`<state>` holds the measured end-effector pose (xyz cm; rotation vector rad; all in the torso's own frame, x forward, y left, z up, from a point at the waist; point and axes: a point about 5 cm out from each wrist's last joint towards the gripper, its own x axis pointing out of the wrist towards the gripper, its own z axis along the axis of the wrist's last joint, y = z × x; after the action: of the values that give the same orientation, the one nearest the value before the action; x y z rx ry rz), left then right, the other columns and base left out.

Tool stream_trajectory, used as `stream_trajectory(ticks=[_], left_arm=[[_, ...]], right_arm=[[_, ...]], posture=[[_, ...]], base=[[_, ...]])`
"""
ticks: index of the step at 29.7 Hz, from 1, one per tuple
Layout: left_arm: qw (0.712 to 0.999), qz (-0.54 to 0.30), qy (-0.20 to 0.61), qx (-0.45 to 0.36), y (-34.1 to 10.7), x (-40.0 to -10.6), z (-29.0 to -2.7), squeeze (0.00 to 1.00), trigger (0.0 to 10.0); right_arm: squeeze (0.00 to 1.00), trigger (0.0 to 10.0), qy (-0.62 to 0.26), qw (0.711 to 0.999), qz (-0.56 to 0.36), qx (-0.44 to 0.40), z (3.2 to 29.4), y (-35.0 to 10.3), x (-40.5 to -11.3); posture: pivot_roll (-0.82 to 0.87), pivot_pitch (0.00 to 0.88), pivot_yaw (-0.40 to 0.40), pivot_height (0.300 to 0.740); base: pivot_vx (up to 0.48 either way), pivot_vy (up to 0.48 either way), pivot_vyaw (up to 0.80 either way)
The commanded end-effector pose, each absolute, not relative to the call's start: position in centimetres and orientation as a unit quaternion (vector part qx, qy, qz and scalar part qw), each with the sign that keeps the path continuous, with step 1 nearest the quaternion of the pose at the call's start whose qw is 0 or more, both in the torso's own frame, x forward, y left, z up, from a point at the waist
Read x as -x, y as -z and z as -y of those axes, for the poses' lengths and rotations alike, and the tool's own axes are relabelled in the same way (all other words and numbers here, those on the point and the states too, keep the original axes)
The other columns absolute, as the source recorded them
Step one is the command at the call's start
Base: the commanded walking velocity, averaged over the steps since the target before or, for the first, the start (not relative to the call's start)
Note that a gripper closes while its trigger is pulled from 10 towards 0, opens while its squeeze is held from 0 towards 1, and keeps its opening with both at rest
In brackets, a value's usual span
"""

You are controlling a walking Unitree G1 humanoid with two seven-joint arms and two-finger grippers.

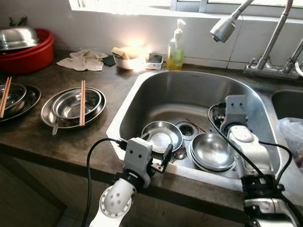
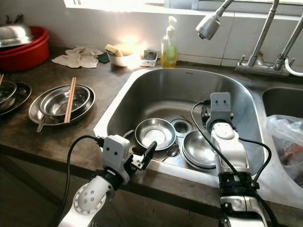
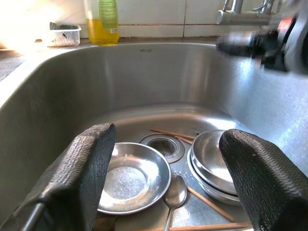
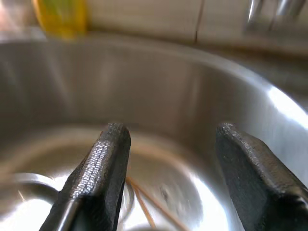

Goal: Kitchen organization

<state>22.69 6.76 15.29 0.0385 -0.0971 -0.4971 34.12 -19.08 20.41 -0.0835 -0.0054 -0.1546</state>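
The steel sink (image 1: pixel 142 78) holds a shallow steel dish (image 1: pixel 162 135), a stack of steel bowls (image 1: pixel 211 151), a spoon (image 1: pixel 180 153) and loose chopsticks (image 3: pixel 169 134) near the drain (image 1: pixel 187 128). My left gripper (image 3: pixel 166 144) is open at the sink's front rim, facing the dish and spoon and holding nothing. Down inside the basin on the right, above the bowl stack, my right gripper (image 4: pixel 173 144) is also open. Blurred chopsticks (image 4: pixel 144 202) lie below its fingers, apart from them.
On the counter to the left, nested steel plates (image 1: pixel 71 106) carry chopsticks (image 1: pixel 82 101), with more plates (image 1: pixel 16 97) at the edge. A red basin (image 1: pixel 28 54), cloth (image 1: pixel 85 60), soap bottle (image 1: pixel 176 47) and spray faucet (image 1: pixel 223 28) stand behind. A plastic bag (image 1: pixel 291 132) sits right.
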Motion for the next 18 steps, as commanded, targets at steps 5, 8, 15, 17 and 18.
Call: stream_trajectory(ticks=[5, 8, 15, 17, 18], left_arm=[[0.969, 0.029, 0.244, -0.025, -14.4, -22.9, -6.9, 0.0, 10.0], [0.969, 0.03, 0.243, -0.026, -14.3, -22.9, -7.0, 0.0, 10.0], [0.969, 0.04, 0.241, -0.028, -14.5, -22.9, -7.3, 0.0, 10.0], [0.969, 0.047, 0.239, -0.029, -14.7, -22.9, -7.4, 0.0, 10.0], [0.97, 0.051, 0.236, -0.027, -14.8, -22.9, -7.4, 0.0, 10.0]], right_arm=[[0.0, 10.0, 0.048, 0.995, 0.069, 0.05, 17.6, -21.7, -31.4], [0.0, 10.0, 0.016, 0.995, 0.098, 0.022, 16.7, -22.0, -29.8], [0.0, 10.0, -0.036, 0.992, 0.12, 0.017, 15.5, -21.4, -26.6], [0.0, 10.0, -0.046, 0.992, 0.118, 0.01, 15.3, -21.0, -26.0], [0.0, 10.0, -0.051, 0.992, 0.117, 0.007, 15.2, -20.8, -25.6]], posture=[[0.05, 0.089, -0.021, 0.74], [0.05, 0.082, -0.019, 0.74], [0.04, 0.064, -0.012, 0.74], [0.04, 0.055, -0.014, 0.74], [0.04, 0.054, -0.014, 0.74]], base=[[0.0, 0.0, 0.0], [0.0, 0.0, 0.0], [0.0, 0.0, 0.0], [0.0, 0.0, 0.0], [0.0, 0.0, 0.0]])
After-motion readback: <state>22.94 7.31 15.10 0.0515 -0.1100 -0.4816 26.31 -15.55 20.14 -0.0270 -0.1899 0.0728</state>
